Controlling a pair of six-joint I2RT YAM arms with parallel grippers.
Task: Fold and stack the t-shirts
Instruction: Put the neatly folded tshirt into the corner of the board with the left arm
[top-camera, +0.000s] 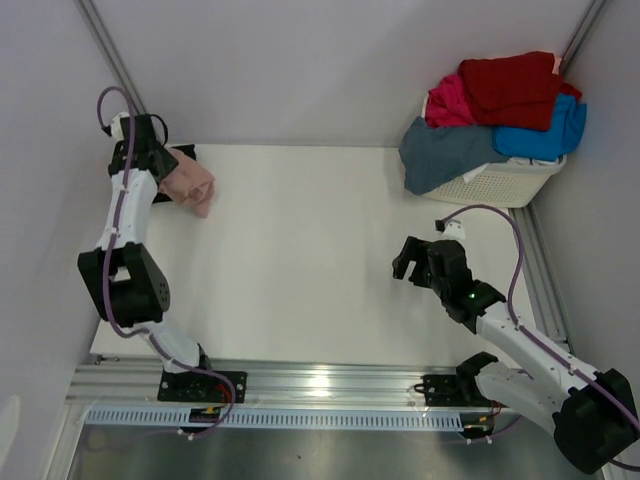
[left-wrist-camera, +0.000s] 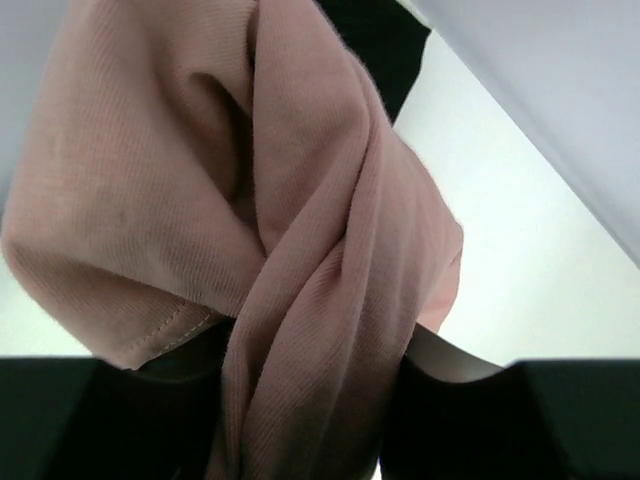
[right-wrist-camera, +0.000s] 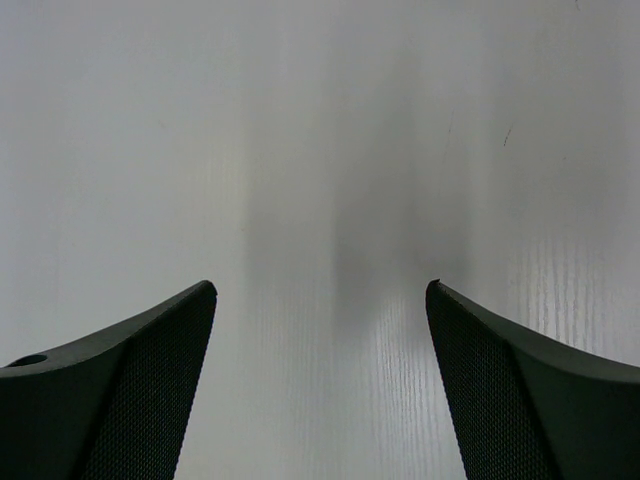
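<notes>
The white table (top-camera: 300, 250) carries at its far right corner a basket (top-camera: 515, 185) heaped with t-shirts (top-camera: 505, 90). At the far left corner, the left gripper (top-camera: 165, 165) clamps the bunched pink t-shirt (top-camera: 192, 182). The right gripper (right-wrist-camera: 320, 340) hangs wide open above the table.

The white table (top-camera: 300, 260) is carrying a black t-shirt (top-camera: 187, 152) lying at its far-left corner, with a dusty-pink t-shirt (top-camera: 192, 182) bunching over it, and a white laundry basket (top-camera: 510, 185) sitting at its far-right corner.
</notes>
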